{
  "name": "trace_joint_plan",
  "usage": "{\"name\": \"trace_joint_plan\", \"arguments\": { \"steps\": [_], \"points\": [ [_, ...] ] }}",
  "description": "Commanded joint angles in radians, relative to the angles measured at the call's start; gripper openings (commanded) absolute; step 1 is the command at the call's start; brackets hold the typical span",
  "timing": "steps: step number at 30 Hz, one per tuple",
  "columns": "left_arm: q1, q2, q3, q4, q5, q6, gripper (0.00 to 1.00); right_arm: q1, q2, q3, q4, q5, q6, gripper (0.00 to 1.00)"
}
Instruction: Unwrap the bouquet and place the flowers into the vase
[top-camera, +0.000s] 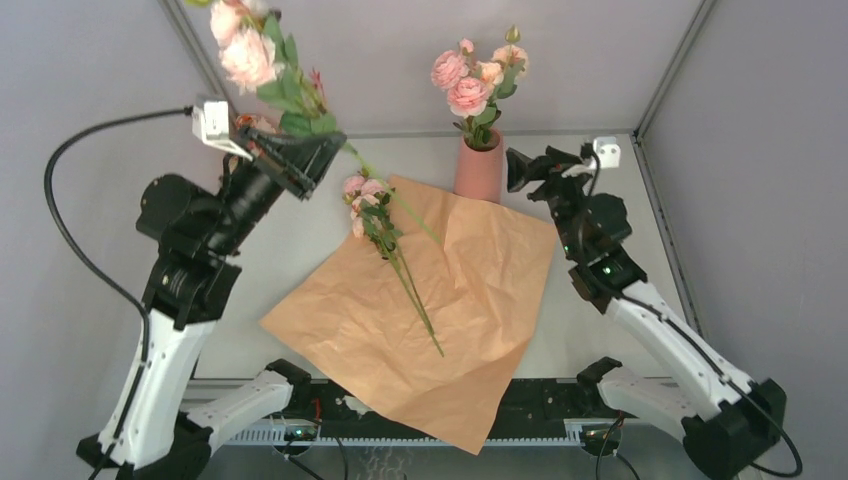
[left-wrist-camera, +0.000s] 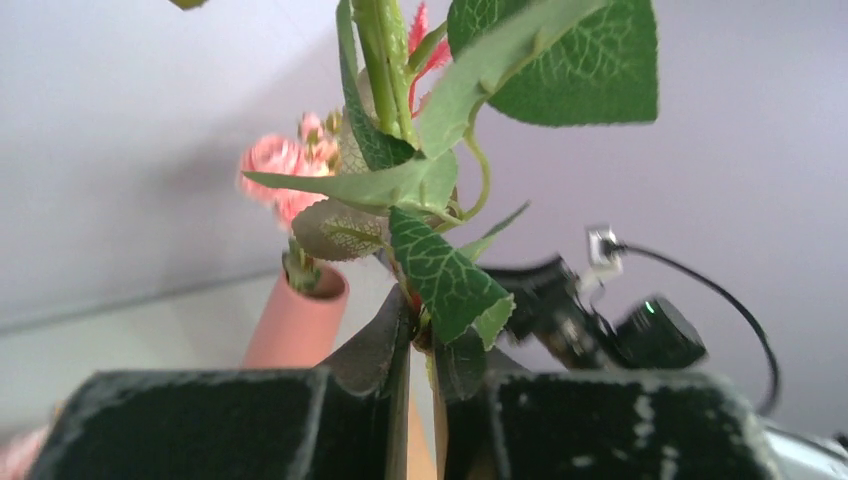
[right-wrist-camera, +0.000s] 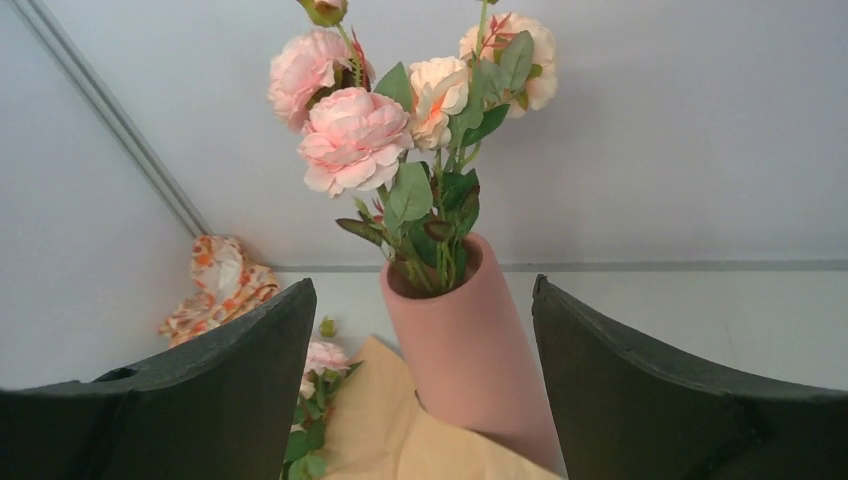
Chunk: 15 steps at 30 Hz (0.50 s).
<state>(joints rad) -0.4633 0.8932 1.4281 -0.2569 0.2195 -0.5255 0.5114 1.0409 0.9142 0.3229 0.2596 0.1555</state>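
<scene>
Since blooms (top-camera: 470, 80) already stand in the vase (top-camera: 478, 172) at one o'clock, filling looks midway. Overhead, the left pincer (top-camera: 318, 152) holds a spray (top-camera: 250, 55) aloft at eleven o'clock; another spray (top-camera: 400, 262) lies on the paper (top-camera: 470, 320).

Left wrist: jaws clamped on its leafy stem (left-wrist-camera: 385, 60).

Right wrist: the right pincer (right-wrist-camera: 425, 330) gapes, flanking the vase and touching nothing.

Next, probably, the spray goes over the vase's mouth.

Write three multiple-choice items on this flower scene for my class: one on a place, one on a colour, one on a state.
1. Where does the loose flower have its stem?
A on the tan paper
B under the paper
C across an arm's base

2. What colour is the vase?
A white
B salmon pink
C green

3. How is the right gripper?
A shut on the vase
B shut on a stem
C open

Key: 1 A, the stem crosses the sheet; 2 B, a pink cylinder holding blooms; 3 C, its fingers stand wide, clear of the vase.
</scene>
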Motion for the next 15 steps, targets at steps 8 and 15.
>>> {"name": "trace_joint_plan", "arguments": {
  "steps": [8, 15],
  "points": [
    [-0.077, 0.382, 0.439, 0.144, -0.081, 0.314, 0.15, 0.085, -0.376, -0.188, -0.184, -0.009, 0.154, 0.92],
    [-0.168, 0.702, 0.799, 0.048, -0.149, 0.432, 0.15, 0.111, -0.526, -0.264, -0.273, 0.031, 0.183, 0.97]
  ]
}}
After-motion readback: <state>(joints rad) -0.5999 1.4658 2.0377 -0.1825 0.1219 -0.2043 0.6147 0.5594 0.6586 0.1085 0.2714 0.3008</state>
